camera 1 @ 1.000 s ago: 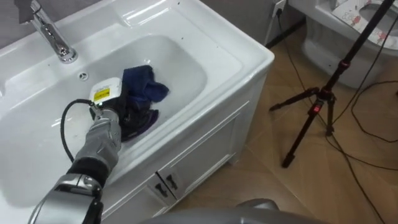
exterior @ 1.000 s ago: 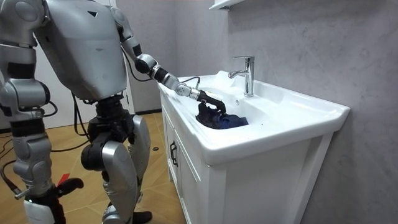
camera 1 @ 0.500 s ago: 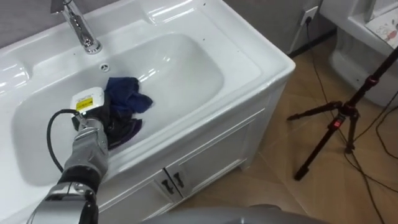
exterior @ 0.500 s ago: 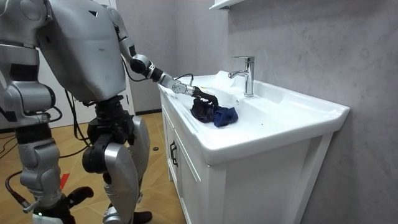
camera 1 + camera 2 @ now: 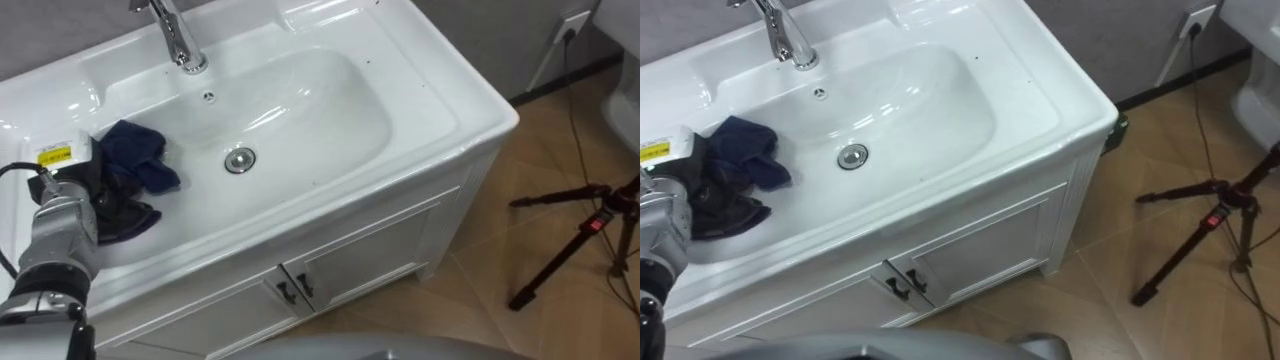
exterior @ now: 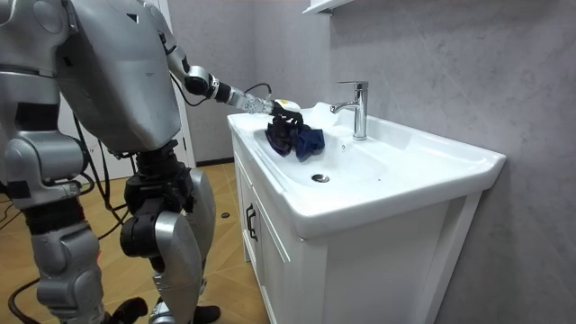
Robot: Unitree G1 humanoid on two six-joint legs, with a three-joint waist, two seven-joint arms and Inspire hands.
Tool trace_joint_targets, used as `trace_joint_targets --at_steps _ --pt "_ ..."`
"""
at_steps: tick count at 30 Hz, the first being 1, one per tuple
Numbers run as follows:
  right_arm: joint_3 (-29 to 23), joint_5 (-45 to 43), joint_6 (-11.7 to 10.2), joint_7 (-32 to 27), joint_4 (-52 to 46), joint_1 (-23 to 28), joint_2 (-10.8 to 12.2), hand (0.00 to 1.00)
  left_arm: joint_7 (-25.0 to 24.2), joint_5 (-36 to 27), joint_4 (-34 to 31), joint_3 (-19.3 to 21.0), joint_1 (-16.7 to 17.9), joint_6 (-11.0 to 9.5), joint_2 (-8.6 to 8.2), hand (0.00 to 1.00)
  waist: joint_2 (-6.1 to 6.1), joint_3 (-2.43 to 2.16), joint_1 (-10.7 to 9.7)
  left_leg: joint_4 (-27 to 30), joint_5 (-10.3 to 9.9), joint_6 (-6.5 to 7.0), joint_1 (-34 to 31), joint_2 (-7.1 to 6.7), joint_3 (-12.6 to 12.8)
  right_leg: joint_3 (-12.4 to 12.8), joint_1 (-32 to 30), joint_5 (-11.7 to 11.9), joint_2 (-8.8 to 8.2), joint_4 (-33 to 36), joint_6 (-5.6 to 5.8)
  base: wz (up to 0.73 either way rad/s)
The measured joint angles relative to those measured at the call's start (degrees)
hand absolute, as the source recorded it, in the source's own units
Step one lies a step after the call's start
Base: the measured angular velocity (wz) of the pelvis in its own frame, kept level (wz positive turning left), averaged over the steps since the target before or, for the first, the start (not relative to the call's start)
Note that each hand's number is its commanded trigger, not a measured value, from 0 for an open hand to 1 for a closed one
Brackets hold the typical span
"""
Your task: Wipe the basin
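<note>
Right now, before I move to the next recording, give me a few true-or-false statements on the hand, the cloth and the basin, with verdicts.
1. The left hand grips the dark blue cloth. True.
2. The cloth covers the drain. False: the drain lies bare, and the cloth sits to its left, up the side of the basin.
3. The faucet stands at the back of the basin. True.
4. The cabinet doors under the basin hang open. False: they are shut.
5. A tripod stands on the floor to the robot's right. True.
</note>
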Motion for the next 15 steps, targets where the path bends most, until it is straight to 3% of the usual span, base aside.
trace_joint_targets --at_steps 8,15 --pt "0.6 0.1 -1.4 -2.0 0.4 -1.4 0.0 0.0 -0.4 -0.2 -2.8 0.2 0.3 -0.4 0.03 1.0 0.5 -0.16 3.4 0.4 0.3 -0.42 -1.2 0.35 -1.1 -3.6 -0.8 -0.3 0.03 0.1 -0.7 -0.01" --pt "2.4 0.5 -2.5 -3.9 0.7 -1.7 0.1 0.0 -0.3 -0.7 -3.4 0.3 0.3 -0.6 0.08 1.0 0.02 0.16 3.6 0.3 0.3 -0.43 -1.5 0.48 -1.3 -5.9 -0.7 -0.9 -0.04 -0.1 -1.32 0.07"
